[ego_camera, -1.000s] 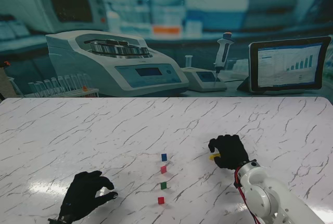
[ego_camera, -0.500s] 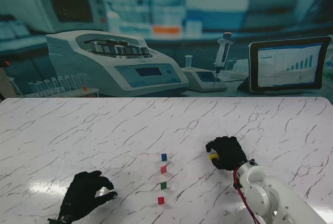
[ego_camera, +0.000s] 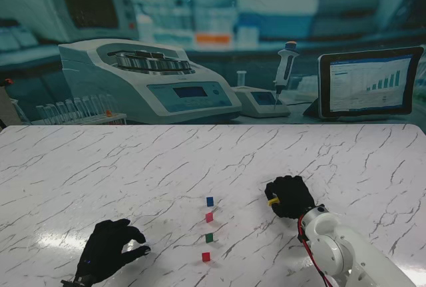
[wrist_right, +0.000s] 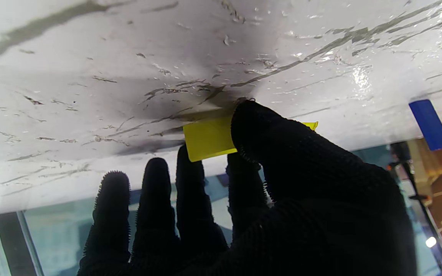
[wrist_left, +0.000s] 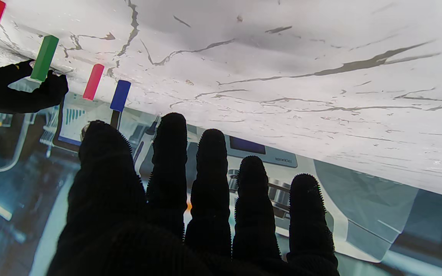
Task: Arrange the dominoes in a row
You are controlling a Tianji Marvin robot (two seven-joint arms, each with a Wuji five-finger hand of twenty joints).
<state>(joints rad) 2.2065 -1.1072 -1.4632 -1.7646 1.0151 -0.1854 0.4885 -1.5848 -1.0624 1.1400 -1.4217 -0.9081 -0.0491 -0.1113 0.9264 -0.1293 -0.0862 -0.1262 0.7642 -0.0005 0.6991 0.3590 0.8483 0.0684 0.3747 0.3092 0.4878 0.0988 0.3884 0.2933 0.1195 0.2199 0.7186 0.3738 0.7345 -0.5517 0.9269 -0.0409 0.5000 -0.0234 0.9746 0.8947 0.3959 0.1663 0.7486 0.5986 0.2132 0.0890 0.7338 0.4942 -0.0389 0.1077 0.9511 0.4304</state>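
Marbled white desk (ego_camera: 100, 167) carries four upright dominoes; the blue domino (ego_camera: 210, 201) ends the row farthest from the robot. To its right, the right hand (ego_camera: 291, 196) pinches the yellow domino (ego_camera: 271, 200) against the desk. Best to grip firmly, then stand it beyond the blue domino, matching the gaps. The left hand (ego_camera: 110, 249) rests empty, fingers loosely spread.

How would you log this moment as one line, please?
right hand: pinching yellow domino | left hand: idle, open | row: blue, pink, green, red standing
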